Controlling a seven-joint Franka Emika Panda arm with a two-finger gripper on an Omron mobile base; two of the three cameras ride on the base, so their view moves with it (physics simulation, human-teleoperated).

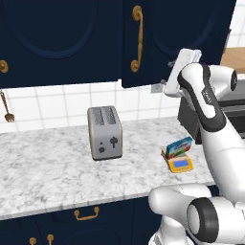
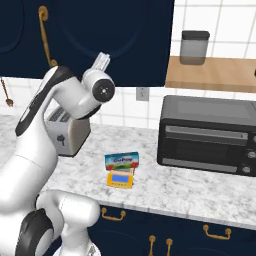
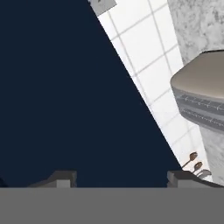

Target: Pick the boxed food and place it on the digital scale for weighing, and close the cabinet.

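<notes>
From the left base camera, the box (image 1: 179, 146) already lies on the scale (image 1: 180, 164), on the table (image 1: 48, 167) well below the tool (image 1: 178, 72) and a little nearer the robot. So the weighing looks done, and I'd say the cabinet is what remains. Its door (image 1: 177, 38) stands out from the wall, lower edge forward of the tiles, with the tool raised just beside that edge. The brass handle (image 1: 138, 39) runs upright, away to the tool's left. The toaster (image 1: 105, 132) sits lower left.

From the right base camera, the tool (image 2: 102, 62) points up at the door (image 2: 107, 37); the box (image 2: 121, 160) and scale (image 2: 120, 179) lie below it. This side also shows the oven (image 2: 207, 134) off to the right.

From the hand camera, the two fingertips (image 3: 62, 178) stand well apart with nothing between them, and the door (image 3: 65, 96) looms flat, close ahead; the toaster (image 3: 201, 94) is off beyond it. Whether the tips touch the panel I cannot tell.
</notes>
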